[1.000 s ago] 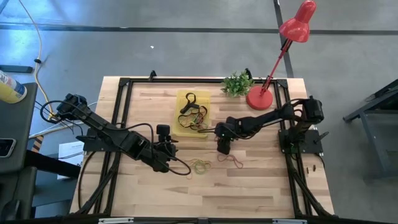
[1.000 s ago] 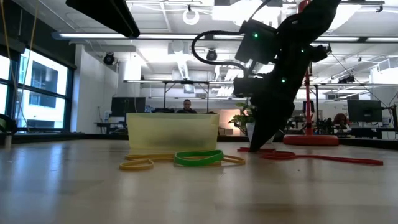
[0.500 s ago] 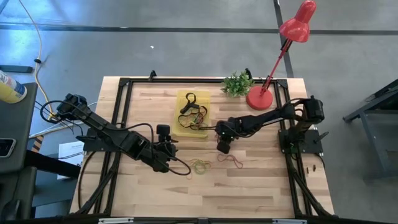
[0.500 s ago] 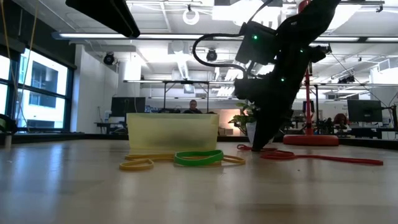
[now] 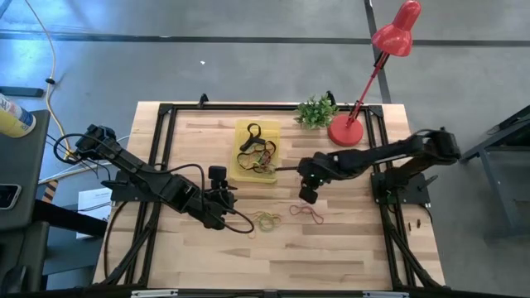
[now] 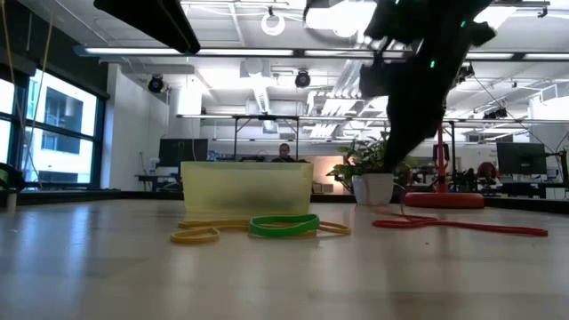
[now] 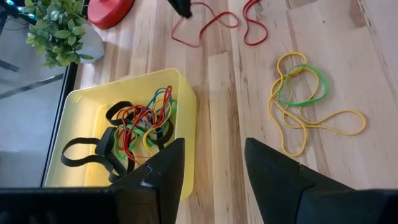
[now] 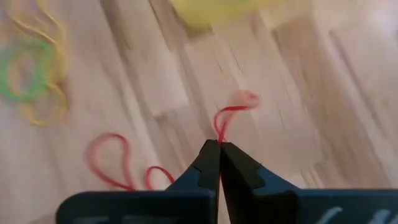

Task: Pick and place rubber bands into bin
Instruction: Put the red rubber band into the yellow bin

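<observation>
The yellow bin (image 5: pixel 256 152) stands at the table's far middle and holds several rubber bands (image 7: pixel 140 124). A red rubber band (image 5: pixel 306 213) lies to the right of it, nearer the front edge. My right gripper (image 5: pixel 308 197) hangs just above that band, shut on one end of a second red one. Green and tan bands (image 5: pixel 267 220) lie tangled flat on the wood near the front. My left gripper (image 5: pixel 224 192) hovers open beside the bin's near side, with nothing between its fingers (image 7: pixel 267 174). My right gripper pinches a strand of the second red rubber band (image 8: pixel 219 129) between its two fingertips. It comes from above, slanting steeply down. A short loop of the band (image 8: pixel 242 99) sticks out past the tips. A thin strand (image 6: pixel 402 210) drops to the table, where the rest of the band (image 6: pixel 444 224) lies.
A red lamp base (image 5: pixel 348 131) and a small potted plant (image 5: pixel 316 111) stand at the far right. A black frame (image 5: pixel 157 165) runs along the table's edges. Bare wood (image 5: pixel 331 257) stretches across the near part.
My right gripper has risen from the table and gone a little toward the right edge. It has drawn one end of a second red band up with it, while the rest of the band stays on the wood.
</observation>
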You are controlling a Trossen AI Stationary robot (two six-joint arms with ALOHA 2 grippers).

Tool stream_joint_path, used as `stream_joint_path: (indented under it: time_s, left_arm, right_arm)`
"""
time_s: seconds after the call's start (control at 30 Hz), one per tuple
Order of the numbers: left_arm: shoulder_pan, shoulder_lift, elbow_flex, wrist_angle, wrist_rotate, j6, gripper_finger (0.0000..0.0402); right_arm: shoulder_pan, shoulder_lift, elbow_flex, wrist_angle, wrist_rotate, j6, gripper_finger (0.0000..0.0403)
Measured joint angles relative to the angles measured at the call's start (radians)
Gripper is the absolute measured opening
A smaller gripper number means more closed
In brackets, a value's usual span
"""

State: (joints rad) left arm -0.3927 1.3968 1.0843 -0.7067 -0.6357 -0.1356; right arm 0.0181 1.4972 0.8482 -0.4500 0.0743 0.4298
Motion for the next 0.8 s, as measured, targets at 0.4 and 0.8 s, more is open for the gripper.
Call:
stream_joint_path:
  time_s: [0.4,0.8]
  left_arm:
    - [0.0,0.0,0.0,-0.002,0.0,0.0,0.0156]
    - [-0.001,0.0,0.0,-0.003,0.146,-0.008,0.0156]
  right_arm:
    - [0.023,-0.243,0.003,0.021,0.125,0.037,0.0001]
    - [0.022,-0.328,0.004,0.238,0.126,-0.138,0.0]
